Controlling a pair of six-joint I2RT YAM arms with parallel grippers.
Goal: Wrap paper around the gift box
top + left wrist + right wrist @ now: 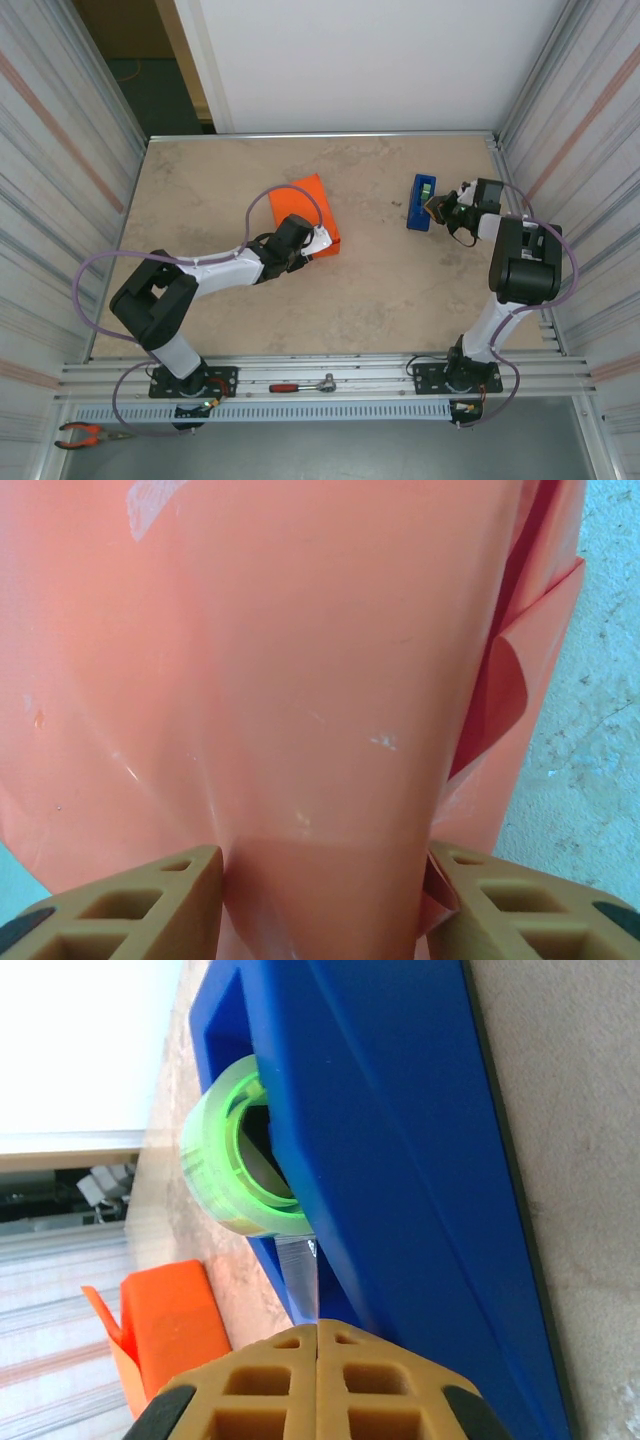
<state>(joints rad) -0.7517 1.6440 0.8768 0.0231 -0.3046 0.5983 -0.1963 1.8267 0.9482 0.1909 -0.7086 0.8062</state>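
Observation:
The gift box (305, 212), wrapped in the orange paper (300, 660), lies left of the table's middle. My left gripper (318, 240) is at its near right corner. In the left wrist view its jaws (325, 880) press on both sides of the paper-covered box. A loose paper flap (500, 695) curls off at the right. My right gripper (437, 208) is at the near end of the blue tape dispenser (421, 202). Its fingers (318, 1332) are shut on a clear tape strip (300, 1275) that runs from the green roll (235, 1155). The box (170, 1325) shows beyond.
Corrugated metal walls close in the beige table (200, 190) on the left and right. A red-handled ratchet (300, 385) lies on the front rail between the arm bases. Orange-handled pliers (90, 433) sit at the bottom left.

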